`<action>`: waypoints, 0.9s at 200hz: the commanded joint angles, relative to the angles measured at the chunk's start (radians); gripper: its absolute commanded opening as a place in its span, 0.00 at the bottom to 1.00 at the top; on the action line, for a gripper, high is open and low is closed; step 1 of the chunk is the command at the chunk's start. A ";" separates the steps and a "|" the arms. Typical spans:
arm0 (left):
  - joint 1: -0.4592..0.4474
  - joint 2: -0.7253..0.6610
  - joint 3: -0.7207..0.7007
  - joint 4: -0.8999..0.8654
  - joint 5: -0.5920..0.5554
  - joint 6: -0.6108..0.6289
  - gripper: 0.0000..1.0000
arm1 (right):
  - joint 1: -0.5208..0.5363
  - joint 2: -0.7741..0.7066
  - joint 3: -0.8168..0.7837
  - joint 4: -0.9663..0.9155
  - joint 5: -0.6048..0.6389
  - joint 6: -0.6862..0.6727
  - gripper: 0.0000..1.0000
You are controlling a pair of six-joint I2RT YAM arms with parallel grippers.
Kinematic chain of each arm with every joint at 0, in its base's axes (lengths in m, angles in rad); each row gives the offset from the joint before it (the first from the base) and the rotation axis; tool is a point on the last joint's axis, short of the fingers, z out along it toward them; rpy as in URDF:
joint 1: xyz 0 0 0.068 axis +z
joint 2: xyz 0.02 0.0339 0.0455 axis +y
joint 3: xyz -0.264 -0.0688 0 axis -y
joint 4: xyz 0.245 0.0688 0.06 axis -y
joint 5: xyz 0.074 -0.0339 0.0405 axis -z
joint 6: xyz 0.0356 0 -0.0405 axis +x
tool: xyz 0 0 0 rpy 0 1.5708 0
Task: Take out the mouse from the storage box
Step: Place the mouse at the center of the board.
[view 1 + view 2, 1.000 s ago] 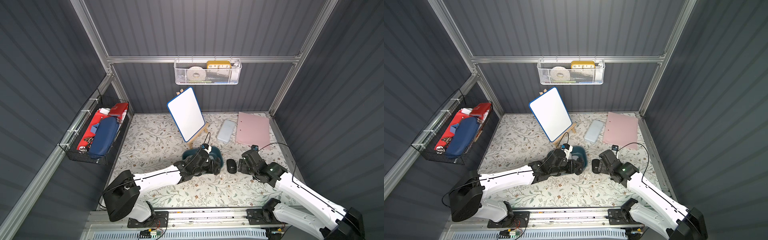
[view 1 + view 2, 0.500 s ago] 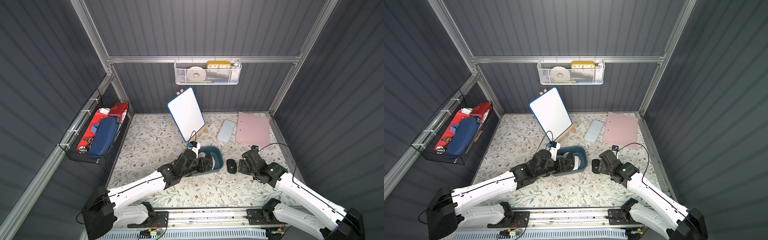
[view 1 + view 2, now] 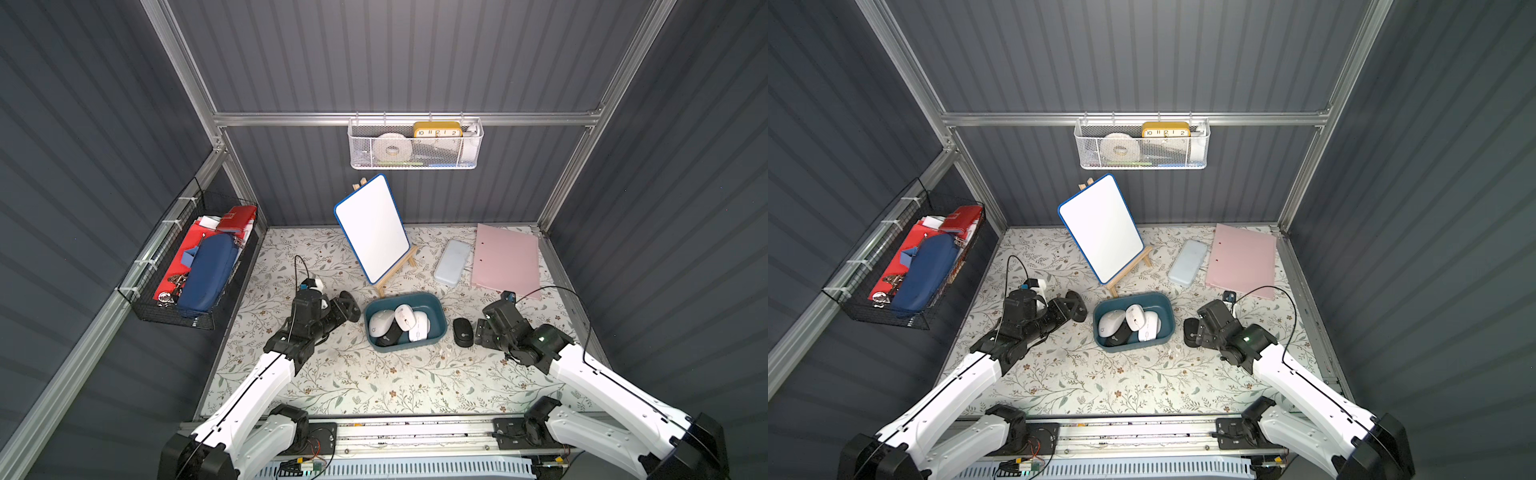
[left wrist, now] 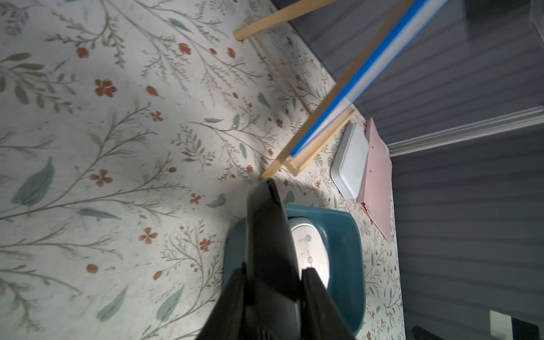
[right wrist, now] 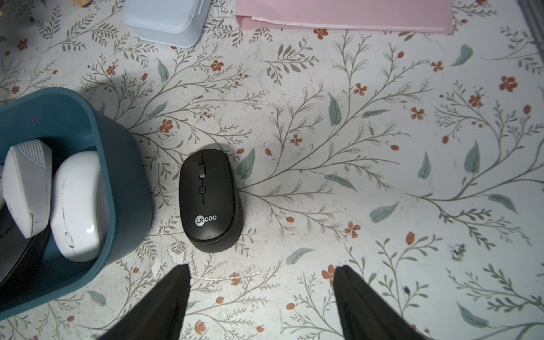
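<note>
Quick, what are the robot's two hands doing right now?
Left gripper: closed, holding a black mouse.
Right gripper: open, empty; another black mouse lies free in front of it.

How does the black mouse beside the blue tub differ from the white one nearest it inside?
The black mouse lies on the floral mat, outside the storage box; the white mouse lies inside it, packed against other mice. The black mouse is matte with a logo; the white mouse is glossy. Both show no cable.

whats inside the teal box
Three white mice and a black mouse lying partly under them. The box floor below the pile is covered, so anything beneath can't be seen.
</note>
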 commanded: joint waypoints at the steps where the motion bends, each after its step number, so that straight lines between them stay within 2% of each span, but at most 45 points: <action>1: 0.086 0.050 -0.057 0.071 0.172 -0.011 0.29 | 0.001 -0.004 0.027 -0.007 -0.003 0.004 0.81; 29: 0.141 0.169 -0.105 0.215 0.253 -0.014 0.30 | 0.001 -0.008 0.030 -0.006 -0.005 0.003 0.81; 52: 0.158 0.252 -0.129 0.302 0.258 -0.012 0.29 | 0.001 -0.007 0.037 -0.013 -0.013 0.000 0.81; 64: 0.171 0.284 -0.143 0.350 0.309 -0.016 0.29 | 0.001 -0.005 0.034 -0.010 -0.006 0.001 0.81; 142: 0.195 0.416 -0.197 0.474 0.362 -0.002 0.32 | 0.001 0.038 0.049 0.011 -0.032 -0.002 0.81; 180: 0.197 0.396 -0.200 0.409 0.300 0.009 0.47 | 0.001 0.041 0.062 0.014 -0.041 -0.004 0.81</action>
